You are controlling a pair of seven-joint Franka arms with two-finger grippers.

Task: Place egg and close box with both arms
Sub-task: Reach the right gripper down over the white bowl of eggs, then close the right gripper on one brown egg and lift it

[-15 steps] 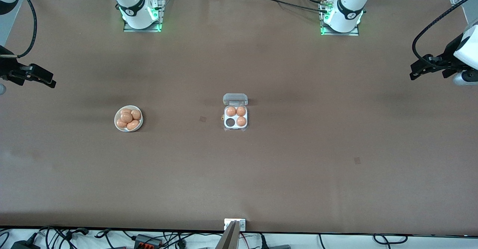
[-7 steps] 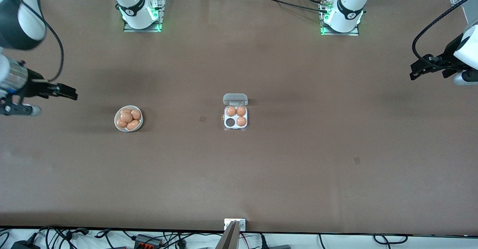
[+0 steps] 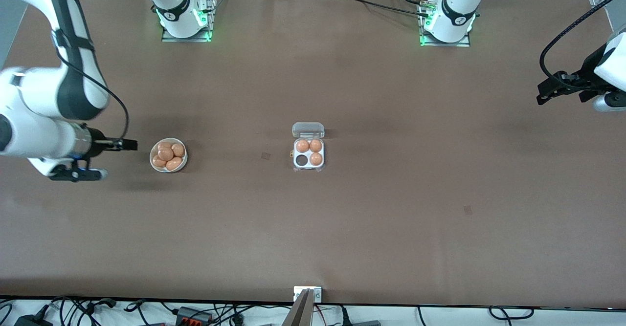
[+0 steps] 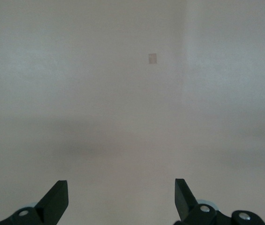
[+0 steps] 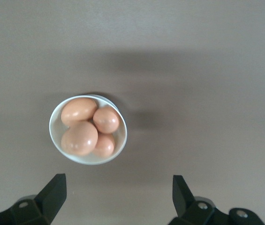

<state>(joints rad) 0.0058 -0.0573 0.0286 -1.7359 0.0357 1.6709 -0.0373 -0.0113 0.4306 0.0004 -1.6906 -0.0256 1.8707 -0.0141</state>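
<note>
Right gripper (image 3: 128,144), jaws wide, poised at nine o'clock of bowl (image 3: 152,162); best centred over the top egg (image 5: 79,138). Box (image 3: 308,166) mid-table, lid up, one cell empty. Left gripper (image 3: 547,91) waiting, jaws apart.

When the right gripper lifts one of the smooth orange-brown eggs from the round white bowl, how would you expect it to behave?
The smooth orange-brown eggs are rounded and glossy, so one may slip. They lie heaped in the round white bowl, so neighbours may roll. The right gripper hangs open.
</note>
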